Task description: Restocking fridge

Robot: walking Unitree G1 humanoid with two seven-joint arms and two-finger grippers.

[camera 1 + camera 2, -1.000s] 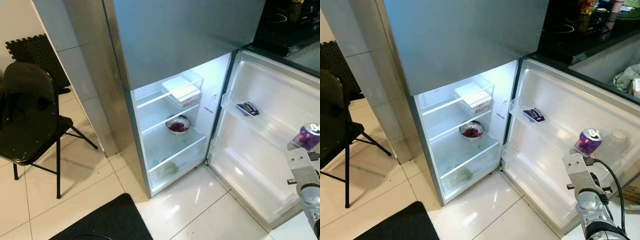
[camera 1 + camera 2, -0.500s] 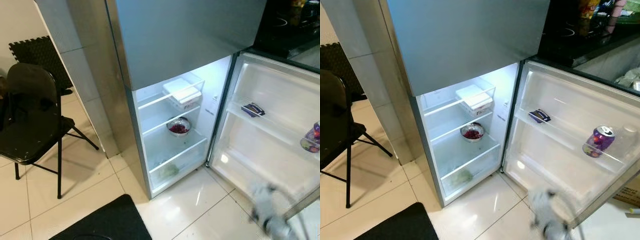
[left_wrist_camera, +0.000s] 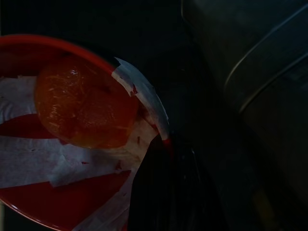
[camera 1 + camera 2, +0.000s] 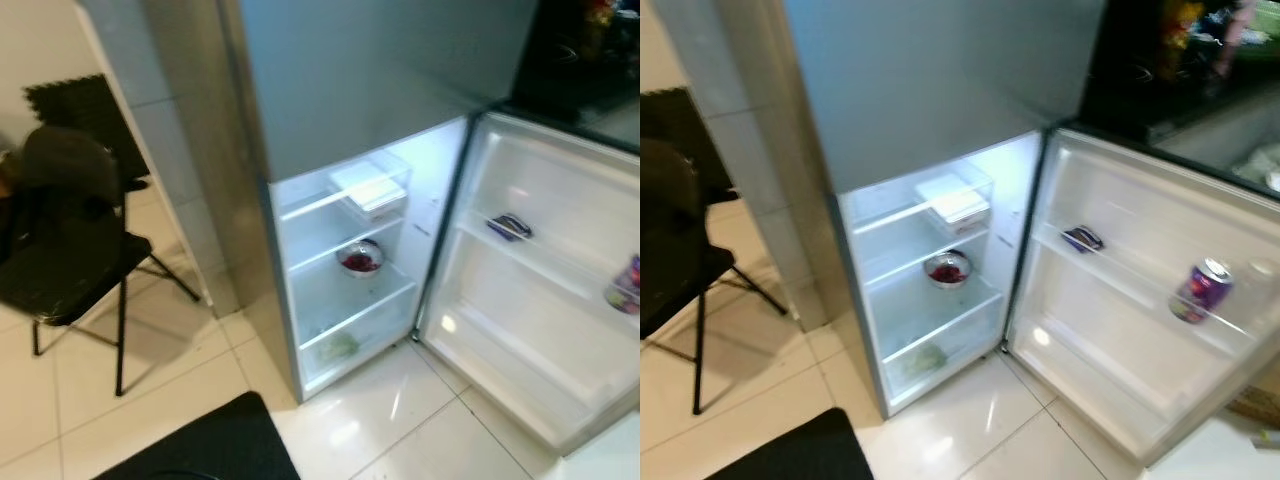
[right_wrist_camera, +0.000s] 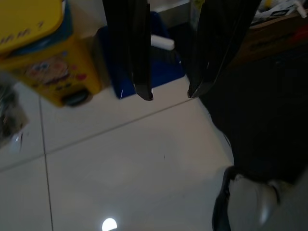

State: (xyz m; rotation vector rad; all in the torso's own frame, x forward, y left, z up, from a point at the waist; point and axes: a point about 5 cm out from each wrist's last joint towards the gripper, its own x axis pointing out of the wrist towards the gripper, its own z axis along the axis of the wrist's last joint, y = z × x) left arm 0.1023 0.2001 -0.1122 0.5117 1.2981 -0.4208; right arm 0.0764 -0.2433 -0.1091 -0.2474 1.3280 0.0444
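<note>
The right gripper (image 5: 168, 94), fingers parted and empty, hangs over glossy white floor tiles (image 5: 120, 159), having left the purple can (image 4: 1201, 290) upright on the door shelf (image 4: 1120, 275) of the open fridge (image 4: 940, 120) since a second ago. The left gripper (image 3: 166, 185) is clamped on a red bowl's (image 3: 29, 202) rim; a translucent orange lump (image 3: 84, 103) lies on crumpled white paper. A metal bowl (image 4: 360, 258) sits inside.

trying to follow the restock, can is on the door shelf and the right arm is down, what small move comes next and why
Probably bring the left claw up toward the open fridge. It grips a red bowl holding orange food, the purple can already stands on the door shelf, and the right claw hangs open over the floor.
</note>
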